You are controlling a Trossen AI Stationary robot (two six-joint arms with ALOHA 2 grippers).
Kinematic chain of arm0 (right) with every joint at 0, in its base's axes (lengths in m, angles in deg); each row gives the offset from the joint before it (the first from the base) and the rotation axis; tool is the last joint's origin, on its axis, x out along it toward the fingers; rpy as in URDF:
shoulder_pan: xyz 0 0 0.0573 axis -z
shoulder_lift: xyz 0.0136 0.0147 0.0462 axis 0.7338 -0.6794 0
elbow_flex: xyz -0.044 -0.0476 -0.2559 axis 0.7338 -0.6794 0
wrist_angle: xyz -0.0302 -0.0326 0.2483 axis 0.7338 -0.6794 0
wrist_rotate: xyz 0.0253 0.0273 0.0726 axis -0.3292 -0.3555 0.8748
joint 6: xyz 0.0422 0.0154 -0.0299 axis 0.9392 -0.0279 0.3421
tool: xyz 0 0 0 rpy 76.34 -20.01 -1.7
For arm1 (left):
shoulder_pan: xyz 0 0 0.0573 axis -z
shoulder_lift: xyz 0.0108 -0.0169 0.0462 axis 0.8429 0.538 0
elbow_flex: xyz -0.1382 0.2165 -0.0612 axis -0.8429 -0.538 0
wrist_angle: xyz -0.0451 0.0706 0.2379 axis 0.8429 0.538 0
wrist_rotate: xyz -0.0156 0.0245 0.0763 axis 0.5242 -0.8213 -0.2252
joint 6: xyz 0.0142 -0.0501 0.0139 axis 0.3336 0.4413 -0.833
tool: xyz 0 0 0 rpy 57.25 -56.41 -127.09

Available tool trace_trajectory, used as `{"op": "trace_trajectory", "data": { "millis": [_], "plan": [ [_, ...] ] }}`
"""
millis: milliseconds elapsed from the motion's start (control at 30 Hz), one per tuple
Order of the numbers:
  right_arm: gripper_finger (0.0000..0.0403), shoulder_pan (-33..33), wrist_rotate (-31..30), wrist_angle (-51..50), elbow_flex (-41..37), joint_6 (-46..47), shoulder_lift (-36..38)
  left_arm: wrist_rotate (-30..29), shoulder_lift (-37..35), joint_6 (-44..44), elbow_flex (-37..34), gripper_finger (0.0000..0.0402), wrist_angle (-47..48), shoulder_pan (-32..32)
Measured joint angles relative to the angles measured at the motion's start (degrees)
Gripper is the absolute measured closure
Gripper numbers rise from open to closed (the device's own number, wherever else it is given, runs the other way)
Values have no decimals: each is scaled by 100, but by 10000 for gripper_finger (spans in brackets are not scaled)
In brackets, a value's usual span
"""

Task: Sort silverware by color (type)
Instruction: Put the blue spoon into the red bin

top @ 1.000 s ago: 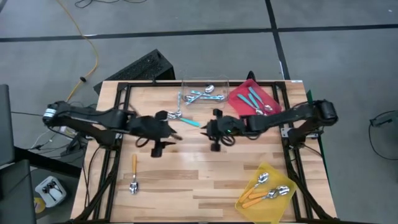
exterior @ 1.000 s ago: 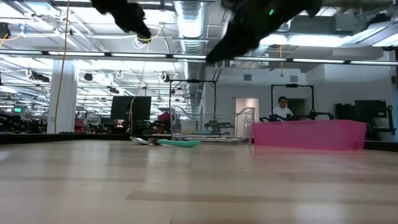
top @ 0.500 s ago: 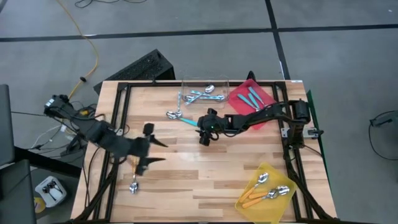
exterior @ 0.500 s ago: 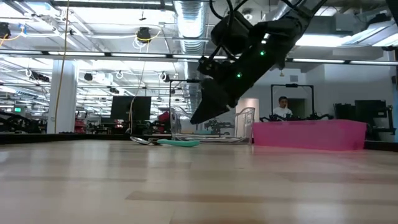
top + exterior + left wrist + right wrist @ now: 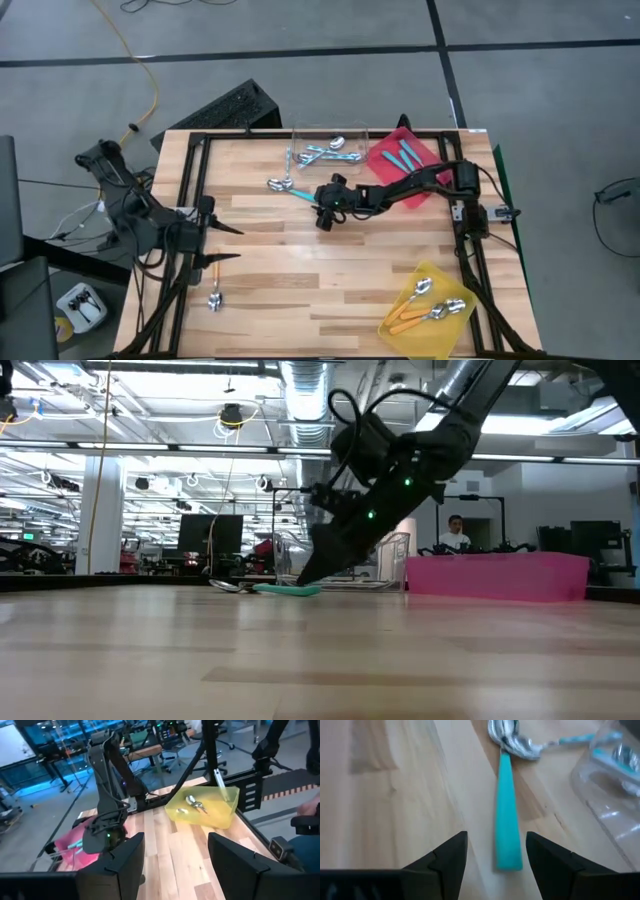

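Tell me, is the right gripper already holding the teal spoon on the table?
No, the right gripper is open, with the teal spoon lying flat on the table just ahead of its fingers.

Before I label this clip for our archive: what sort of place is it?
Probably a robotics lab or workshop: exposed ceiling ducts, more robot arms at other benches, and a person working at the back.

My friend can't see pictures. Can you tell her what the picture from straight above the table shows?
The right gripper, open, reaches down toward a teal-handled spoon lying on the wooden table near the clear tray. The left gripper, also open, hangs near an orange-handled spoon at the table's left edge. The red tray and yellow tray already hold spoons.
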Motion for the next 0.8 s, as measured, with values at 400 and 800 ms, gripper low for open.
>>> {"op": "trace_trajectory", "data": {
  "millis": [400,800],
  "plan": [
    [176,172,16,64,4,98,-207,-252,24,142,-320,199,-213,46],
    [214,328,23,-40,2,318,-212,-268,24,270,-345,199,-227,48]
  ]
}}
